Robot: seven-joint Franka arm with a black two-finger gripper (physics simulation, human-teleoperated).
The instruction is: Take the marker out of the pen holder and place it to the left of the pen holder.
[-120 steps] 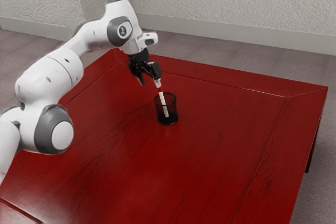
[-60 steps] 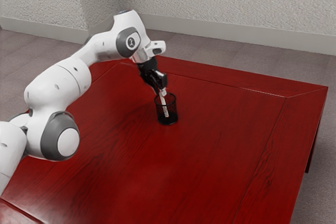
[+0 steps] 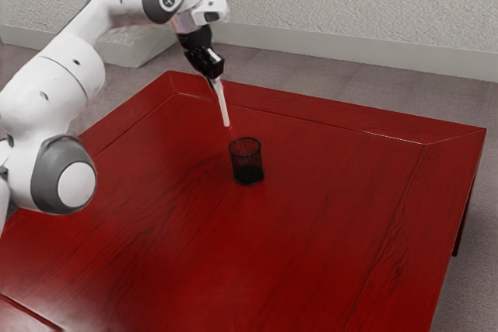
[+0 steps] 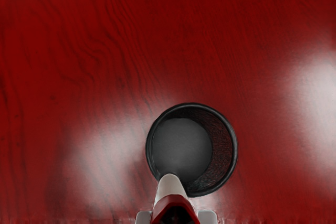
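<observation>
In the exterior view my gripper [image 3: 215, 75] is raised above and toward the exterior view's left of the pen holder [image 3: 247, 162], shut on the white marker [image 3: 223, 105]. The marker hangs steeply downward, its lower end higher than the holder's rim and outside it. The black mesh holder stands upright. From the wrist, my gripper [image 4: 176, 217] has a pale fingertip on either side of the marker [image 4: 171, 187], whose red part is nearest the hand. Beyond the marker's tip lies the round opening of the pen holder [image 4: 231, 148], with its grey bottom visible.
The red wooden table [image 3: 327, 215] extends around the holder, with its far edge behind my hand. A grey floor and a textured wall [image 3: 334, 5] lie beyond it.
My hand first came down to the marker in the holder and took hold of it. Since then it has risen and drawn back, lifting the marker out. The holder has stayed put.
</observation>
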